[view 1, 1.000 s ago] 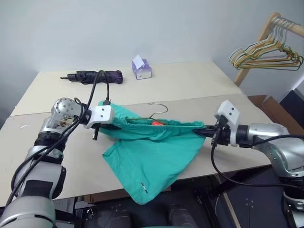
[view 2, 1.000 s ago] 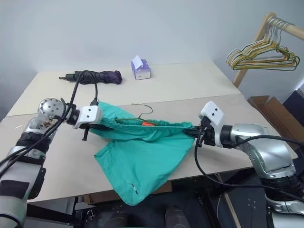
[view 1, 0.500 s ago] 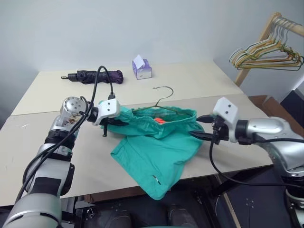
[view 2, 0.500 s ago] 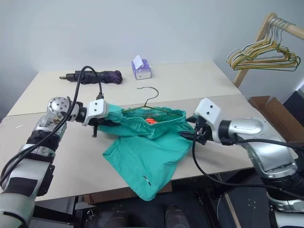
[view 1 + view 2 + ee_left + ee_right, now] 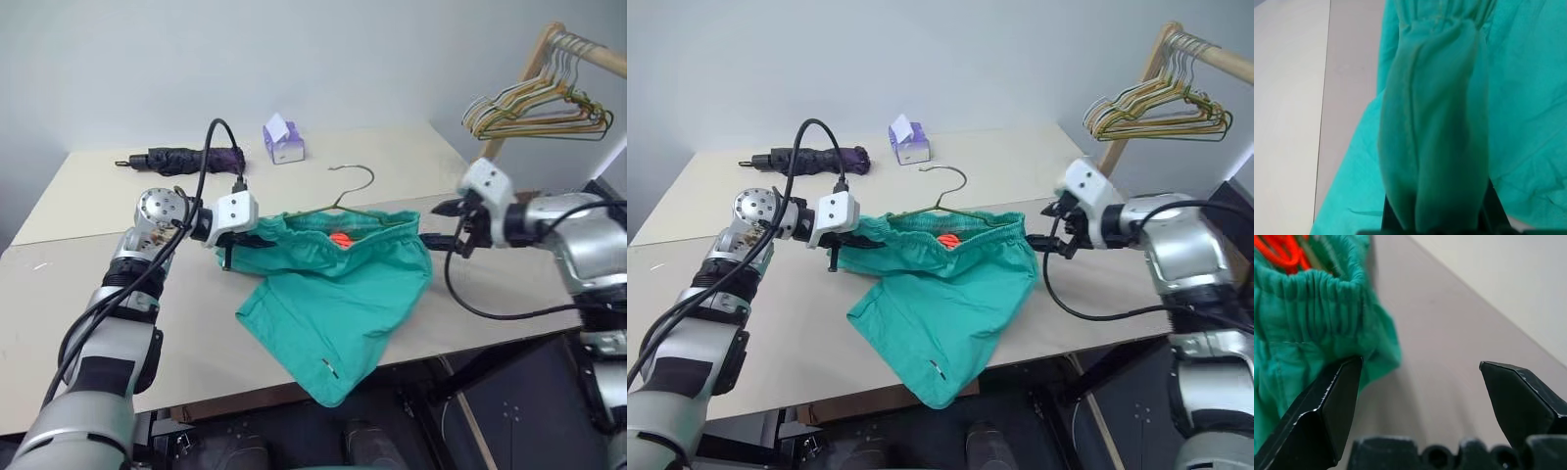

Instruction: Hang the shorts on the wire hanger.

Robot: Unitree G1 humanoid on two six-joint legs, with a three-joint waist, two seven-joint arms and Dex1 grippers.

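Shorts (image 5: 338,294) hem overhanging table (image 5: 78,294) edge

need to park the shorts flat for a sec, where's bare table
Bare table lies left of the shorts. A bare strip runs between the tissue box and the wire hanger hook, stretching right. Crowded: the back left by the umbrella, and the middle under the shorts.

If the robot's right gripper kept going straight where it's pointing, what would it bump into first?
Probably the shorts: the open right gripper points at their waistband end, which lies just ahead, slightly to one side.
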